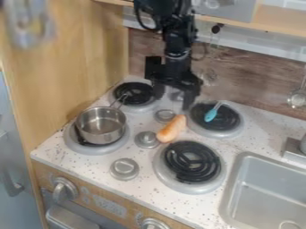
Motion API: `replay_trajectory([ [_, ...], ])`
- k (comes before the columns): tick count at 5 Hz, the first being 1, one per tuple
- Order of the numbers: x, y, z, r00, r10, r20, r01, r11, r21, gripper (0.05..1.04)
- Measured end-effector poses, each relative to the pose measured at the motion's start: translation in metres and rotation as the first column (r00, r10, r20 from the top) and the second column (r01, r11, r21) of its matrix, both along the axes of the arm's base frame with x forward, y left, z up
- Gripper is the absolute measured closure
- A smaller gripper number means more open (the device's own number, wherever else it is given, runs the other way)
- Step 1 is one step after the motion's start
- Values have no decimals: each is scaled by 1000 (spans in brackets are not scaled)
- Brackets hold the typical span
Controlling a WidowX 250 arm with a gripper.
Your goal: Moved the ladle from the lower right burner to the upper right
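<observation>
So the ladle [210, 115] is found on the upper right burner [208, 133], which is pretty much where it's wanted. Its blue head is supported by the dark coils, and the pale handle is angled toward the back edge of the burner, so it's probably kept from rolling by the ridges under it. If it's bumped, though, it could be swung around pretty easily, being so light-looking.

The black gripper [173, 103] is hung over the back of the stove, a bit left of the ladle. Its jaws are spread, with nothing pinched between them, which makes sense if the ladle is meant to be left alone there. The job looks basically done; only a clean lift away seems to be called for, without the handle being clipped.

As for the rest, the metal pot [103, 133] is set upright on the lower left burner [99, 150], with its handle [121, 99] pointed toward the back, so the front edge isn't crowded by it. The orange sausage-shaped toy [172, 129] is laid on the worktop [260, 127] between the knobs and the right-hand burners, the lower right burner [212, 167] being just beside it.
</observation>
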State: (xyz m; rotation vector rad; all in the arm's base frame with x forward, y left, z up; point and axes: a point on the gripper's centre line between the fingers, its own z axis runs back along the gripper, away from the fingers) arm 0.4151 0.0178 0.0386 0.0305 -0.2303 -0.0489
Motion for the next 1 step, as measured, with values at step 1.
replay_trajectory([
  [1,-23,23,-11,993,56,-100,-55,998,14,85],
])
